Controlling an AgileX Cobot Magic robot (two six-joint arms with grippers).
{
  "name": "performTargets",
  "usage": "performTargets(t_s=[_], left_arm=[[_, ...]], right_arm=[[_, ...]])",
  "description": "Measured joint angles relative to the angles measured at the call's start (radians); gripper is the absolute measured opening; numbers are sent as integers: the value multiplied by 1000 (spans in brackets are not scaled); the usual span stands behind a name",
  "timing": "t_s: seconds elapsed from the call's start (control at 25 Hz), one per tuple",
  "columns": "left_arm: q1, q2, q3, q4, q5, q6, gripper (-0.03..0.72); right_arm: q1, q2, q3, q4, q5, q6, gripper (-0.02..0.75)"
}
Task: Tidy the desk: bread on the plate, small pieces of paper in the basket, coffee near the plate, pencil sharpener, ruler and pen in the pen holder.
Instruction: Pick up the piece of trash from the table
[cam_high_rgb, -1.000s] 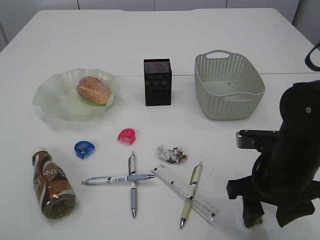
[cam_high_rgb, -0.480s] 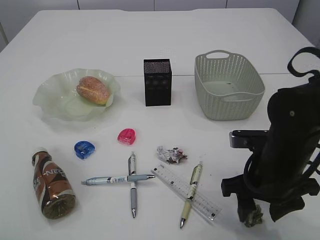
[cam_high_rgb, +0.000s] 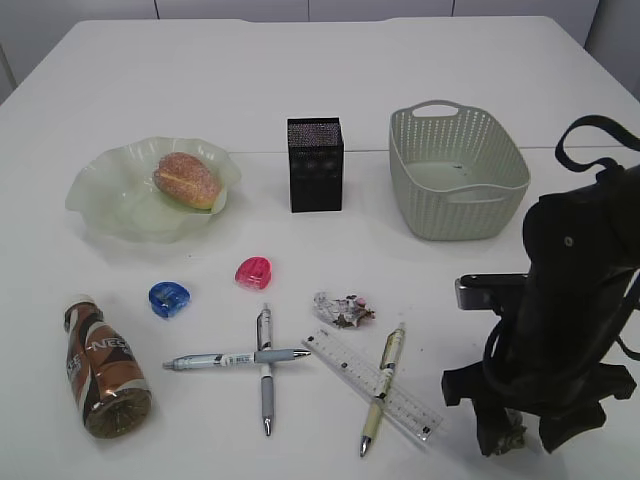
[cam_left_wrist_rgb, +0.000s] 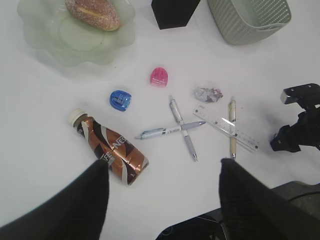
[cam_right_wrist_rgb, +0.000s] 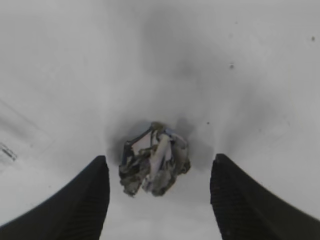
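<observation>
Picking up paper: the right gripper (cam_right_wrist_rgb: 159, 200) hangs low over a crumpled paper wad (cam_right_wrist_rgb: 154, 165) at the near right of the worktop (cam_high_rgb: 330, 90), jaws apart, one on each side of the wad and neither touching it.
Step in hand: small pieces of paper into the basket (cam_high_rgb: 457, 172); this wad looks like the first to go.
Next move: as I judge it, lower a little more, close the jaws on the wad, lift, then carry it far and slightly left to the basket, which stands well apart from it.
Second wad: another paper ball (cam_high_rgb: 342, 309) lies near the middle, just beside the ruler (cam_high_rgb: 372, 382).
Left gripper: held high above the near left, jaws apart and empty (cam_left_wrist_rgb: 162, 197).
Bread: the roll (cam_high_rgb: 186, 179) already lies on the plate (cam_high_rgb: 95, 195) at far left.
Coffee: the bottle (cam_high_rgb: 104, 365) lies on its side at near left, well apart from the plate.
Stationery: two sharpeners, blue (cam_high_rgb: 169, 298) and pink (cam_high_rgb: 254, 272), crossed pens (cam_high_rgb: 264, 356), a third pen (cam_high_rgb: 383, 388) over the ruler; none in the pen holder (cam_high_rgb: 315, 165) yet.
Caution: the wad is light and springy, so a centred squeeze seems needed.
</observation>
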Motion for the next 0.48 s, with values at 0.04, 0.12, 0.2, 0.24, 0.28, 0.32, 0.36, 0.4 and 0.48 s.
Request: performTargets(t_s=[0.04, 0.12, 0.2, 0.24, 0.28, 0.32, 0.36, 0.4, 0.48], left_arm=[[0, 0, 0, 0, 0, 0, 506], [0, 0, 0, 0, 0, 0, 506], [0, 0, 0, 0, 0, 0, 506], [0, 0, 0, 0, 0, 0, 506], [0, 0, 0, 0, 0, 0, 506], [0, 0, 0, 0, 0, 0, 506], [0, 0, 0, 0, 0, 0, 505], [0, 0, 0, 0, 0, 0, 505], [0, 0, 0, 0, 0, 0, 505]], right_arm=[[0, 0, 0, 0, -6, 0, 468], [0, 0, 0, -2, -15, 0, 468], [0, 0, 0, -2, -15, 0, 467], [0, 0, 0, -2, -15, 0, 468], [0, 0, 0, -2, -15, 0, 468], [0, 0, 0, -2, -15, 0, 467], [0, 0, 0, -2, -15, 0, 468], [0, 0, 0, -2, -15, 0, 468], [0, 0, 0, -2, -16, 0, 465]])
